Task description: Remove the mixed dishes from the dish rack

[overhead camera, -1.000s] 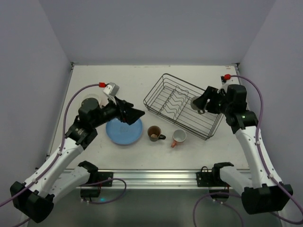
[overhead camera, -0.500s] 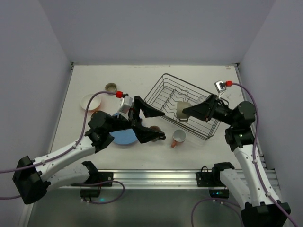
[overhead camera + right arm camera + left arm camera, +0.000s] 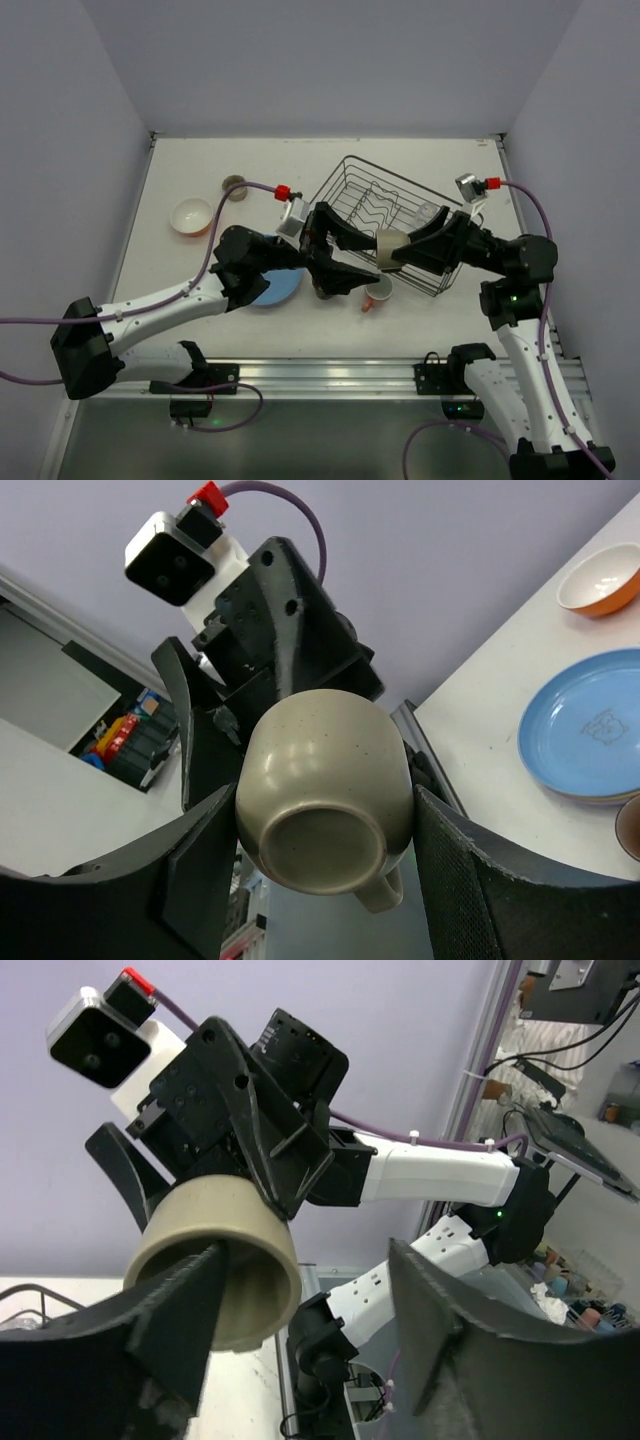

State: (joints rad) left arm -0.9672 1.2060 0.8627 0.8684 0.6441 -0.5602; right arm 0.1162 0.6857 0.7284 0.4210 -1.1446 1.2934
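right claw [image 3: 325, 810] clamps the speckled beige ceramic mug [image 3: 325, 780] by its sides, held in the air over the near edge of the black wire dish rack [image 3: 325, 188]. left claw [image 3: 310, 1260] stands wide, astride the mug's open end, likely to take it over.

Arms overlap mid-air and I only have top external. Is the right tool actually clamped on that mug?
Observer: Yes. Right wrist shows the mug between the right tool's fingers, base toward the camera.
Operator: Handle orientation?
Observer: The handle sits at the bottom of that view, between the fingers, gripped by neither.
Operator: Left tool on it?
Observer: Left wrist shows the left tool open at the mug's mouth: one finger overlaps the rim, the other stands apart. Contact unclear.
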